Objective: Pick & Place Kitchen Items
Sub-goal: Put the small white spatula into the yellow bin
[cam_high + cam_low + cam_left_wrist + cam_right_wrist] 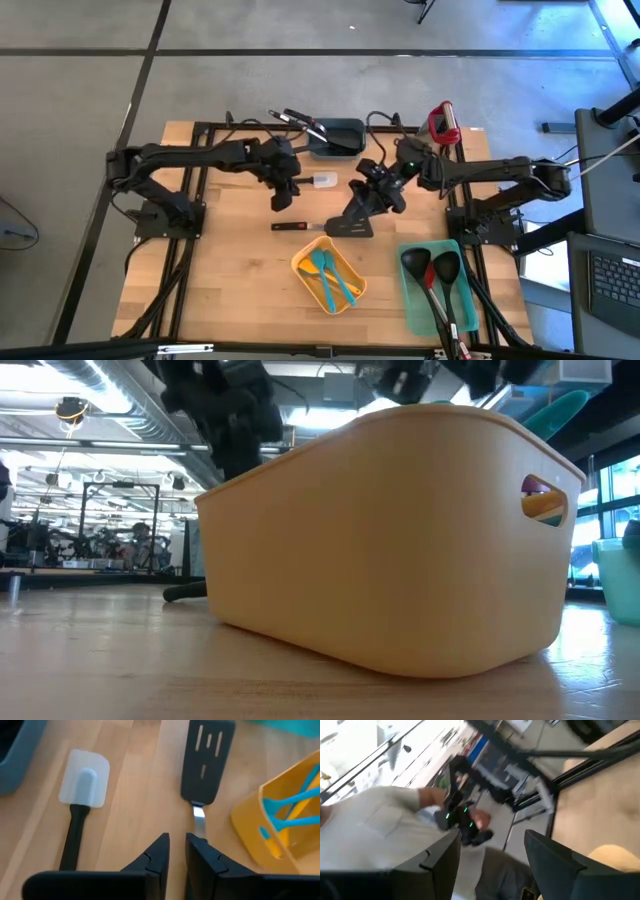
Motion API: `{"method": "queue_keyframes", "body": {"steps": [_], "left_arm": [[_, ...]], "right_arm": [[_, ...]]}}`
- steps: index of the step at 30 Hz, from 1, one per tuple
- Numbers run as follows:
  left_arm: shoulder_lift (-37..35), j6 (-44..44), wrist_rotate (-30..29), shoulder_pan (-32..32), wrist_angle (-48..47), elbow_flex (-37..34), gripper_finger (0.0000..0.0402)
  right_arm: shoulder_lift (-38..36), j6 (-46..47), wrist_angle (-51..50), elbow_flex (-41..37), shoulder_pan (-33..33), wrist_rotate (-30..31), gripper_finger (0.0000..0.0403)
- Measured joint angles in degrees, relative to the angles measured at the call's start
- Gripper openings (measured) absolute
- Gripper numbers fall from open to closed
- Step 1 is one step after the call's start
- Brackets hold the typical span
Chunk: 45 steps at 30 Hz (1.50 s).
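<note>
A black slotted turner [207, 760] with a metal neck and a black handle [290, 226] lies flat on the wooden table. My left gripper [177, 851] hovers over its handle end, pointing down at a slant, fingers a narrow gap apart with bare wood between them. A white-headed spatula [85, 782] with a black handle lies flat beside it. My right gripper [492, 850] is held level above the turner's head [348, 226], open and empty, facing the room. My left gripper stands over the turner's metal neck [199, 817], which runs behind one fingertip [200, 851]. Nothing lies between the two fingers. Whether that fingertip touches the neck, I cannot tell.
A yellow bin [328, 277] with teal spatulas sits at the near middle. A teal tray [412, 300] with black ladles is at the near right. A dark bin [345, 128] with utensils stands at the far edge, with a red item [441, 120] to its right. A person shows beyond the table [380, 820].
</note>
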Motion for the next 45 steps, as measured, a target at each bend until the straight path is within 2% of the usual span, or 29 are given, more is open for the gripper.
{"method": "queue_keyframes", "body": {"steps": [4,6,10,12,14,20,25,31,35,40,45], "left_arm": [[2.8,1.9,-0.1,0.1,-0.3,0.0,0.0071],[3.4,1.9,0.0,0.3,-0.5,0.0,0.0077],[4.1,1.4,-2.3,0.4,-1.2,0.0,0.0085],[4.1,1.4,-3.2,0.4,-1.4,0.0,0.0086],[4.1,1.4,-4.2,0.6,-1.9,0.0,0.0086],[4.1,1.5,-9.8,1.4,-5.9,0.0,0.0086],[4.1,-2.1,-9.3,3.1,-8.3,0.0,0.0086],[4.1,-4.7,-8.9,3.8,-9.6,0.0,0.0086],[4.1,-4.7,-8.9,3.7,-10.2,0.0,0.0086],[4.1,-5.1,-8.9,3.7,-10.4,0.0,0.0086],[4.0,-11.5,-8.1,3.9,-10.3,0.0,0.0086]], "right_arm": [[-3.6,-0.4,-0.6,-4.7,-0.3,4.1,0.0222],[-5.1,-3.4,-6.4,-6.3,-1.9,6.7,0.0222],[-5.3,-10.8,-23.9,-6.8,-4.9,21.0,0.0222],[-3.4,-14.0,-26.7,-6.8,-7.1,26.0,0.0222],[-1.0,-14.1,-27.7,-6.8,-9.4,27.9,0.0222],[8.1,-8.5,-27.2,-3.1,-13.3,28.7,0.021],[17.0,-2.1,-27.2,3.7,-13.6,25.1,0.0165],[25.2,3.0,-30.4,10.4,-13.2,25.0,0.0112],[27.5,3.0,-32.1,11.2,-14.7,26.2,0.0096],[27.7,3.0,-33.9,11.3,-16.9,31.0,0.0094],[27.7,3.0,-34.0,11.3,-18.6,33.5,0.0094]]}}
